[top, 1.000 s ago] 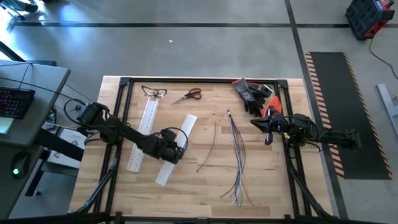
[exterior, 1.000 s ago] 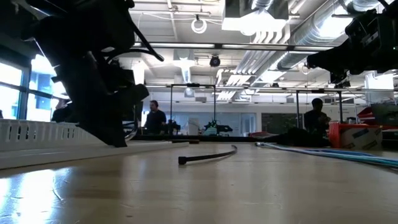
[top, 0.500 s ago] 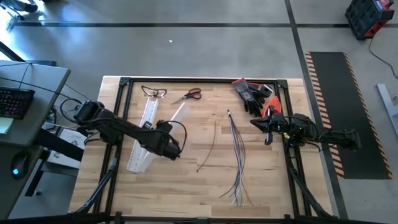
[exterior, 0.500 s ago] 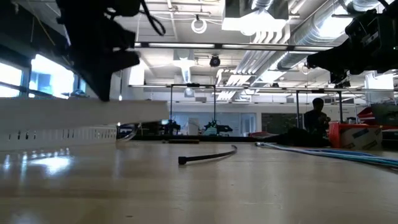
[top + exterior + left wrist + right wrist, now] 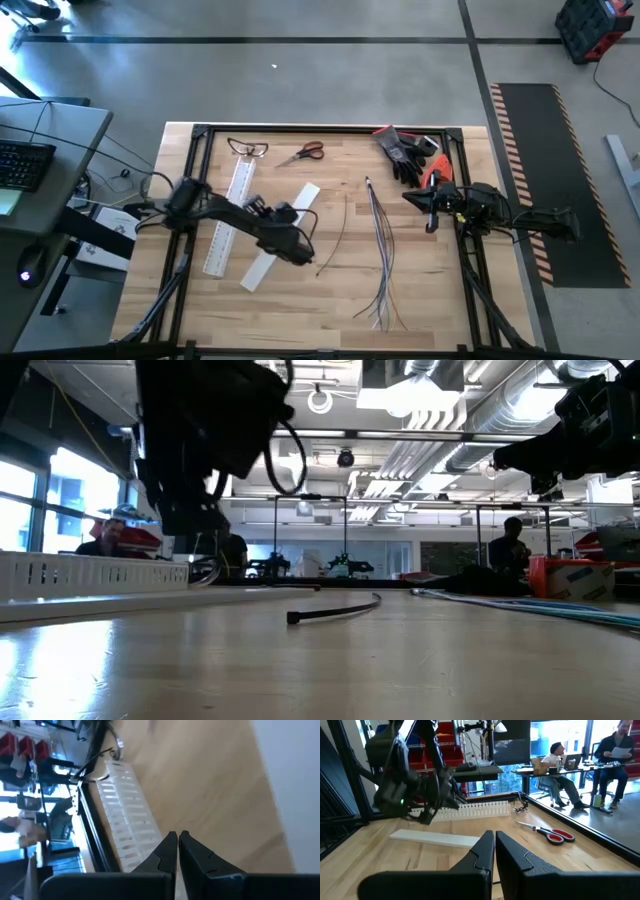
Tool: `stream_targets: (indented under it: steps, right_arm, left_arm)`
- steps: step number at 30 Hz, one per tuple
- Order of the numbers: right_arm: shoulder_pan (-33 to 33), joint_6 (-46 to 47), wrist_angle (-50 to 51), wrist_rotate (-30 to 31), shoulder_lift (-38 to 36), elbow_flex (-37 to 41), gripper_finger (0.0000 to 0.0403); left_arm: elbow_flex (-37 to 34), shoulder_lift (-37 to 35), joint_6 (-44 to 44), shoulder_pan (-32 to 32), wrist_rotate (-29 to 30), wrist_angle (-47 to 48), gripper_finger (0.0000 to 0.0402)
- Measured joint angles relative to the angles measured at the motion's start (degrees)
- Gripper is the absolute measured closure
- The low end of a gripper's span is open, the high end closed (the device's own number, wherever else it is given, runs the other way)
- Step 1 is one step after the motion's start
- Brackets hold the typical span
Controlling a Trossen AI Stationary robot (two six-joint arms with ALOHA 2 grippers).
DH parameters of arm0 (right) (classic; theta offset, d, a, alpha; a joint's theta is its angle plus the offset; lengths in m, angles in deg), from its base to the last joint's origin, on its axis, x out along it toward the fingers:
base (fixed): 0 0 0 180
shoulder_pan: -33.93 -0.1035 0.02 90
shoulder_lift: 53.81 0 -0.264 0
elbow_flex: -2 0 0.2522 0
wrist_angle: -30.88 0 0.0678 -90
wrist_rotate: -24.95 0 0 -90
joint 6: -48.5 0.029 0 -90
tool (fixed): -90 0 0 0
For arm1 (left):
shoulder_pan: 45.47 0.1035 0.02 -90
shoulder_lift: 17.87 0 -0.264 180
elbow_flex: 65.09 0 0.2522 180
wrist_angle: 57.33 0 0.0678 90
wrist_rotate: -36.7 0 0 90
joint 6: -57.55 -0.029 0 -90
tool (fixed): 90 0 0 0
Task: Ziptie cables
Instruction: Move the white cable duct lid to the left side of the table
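Observation:
The cables [image 5: 380,250], thin grey, blue and dark wires, lie loose on the table right of centre, their ends fanned toward the near edge. They also show in the low view [image 5: 530,605]. A thin dark zip tie [image 5: 335,235] lies just left of them. My left gripper [image 5: 300,252] is shut and empty. It hangs just above a flat white strip [image 5: 262,268] that lies on the table, and the right wrist view [image 5: 426,819] shows a gap between the two. My right gripper [image 5: 415,200] is shut and empty, raised near the table's right edge.
A white slotted channel [image 5: 230,215] lies left of the strip. Glasses [image 5: 248,148], scissors [image 5: 303,152] and dark gloves [image 5: 405,150] lie along the far edge. A black frame [image 5: 195,160] rims the table. People sit in the room beyond the table.
The flat white strip came up off the table with my left gripper and swung toward the table's left. It now lies flat on the table again, near where it was. My left gripper has since risen over the strip.

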Motion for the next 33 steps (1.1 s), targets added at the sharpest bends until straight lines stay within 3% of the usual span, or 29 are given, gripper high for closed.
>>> stream_targets:
  steps: [4, 9, 18, 22, 27, 33]
  right_arm:
    - [0.00, 0.01, -0.04, 0.00, -0.01, -0.01, 0.0402]
    - [0.00, 0.01, 0.00, 0.00, 0.01, 0.01, 0.0402]
    - [0.00, 0.01, -0.02, 0.00, -0.01, 0.00, 0.0402]
    - [0.00, 0.01, -0.02, -0.01, -0.01, 0.00, 0.0402]
    - [0.00, 0.01, -0.02, 0.00, -0.01, 0.01, 0.0402]
    - [0.00, 0.01, -0.02, -0.01, 0.01, 0.00, 0.0402]
  left_arm:
    - [2.80, 0.62, 0.43, -0.72, 0.73, -0.06, 0.0401]
    - [2.18, -5.92, 5.70, -1.89, 0.56, -4.87, 0.0379]
    - [-14.21, -19.23, 7.10, -3.81, 2.28, -35.52, 0.0252]
    - [-22.32, -20.18, 3.78, -3.72, 2.16, -47.94, 0.0186]
    - [-27.67, -19.96, -0.58, -3.29, 1.96, -57.35, 0.0113]
    - [-32.74, -19.98, -2.96, -3.73, 3.80, -66.73, 0.0078]
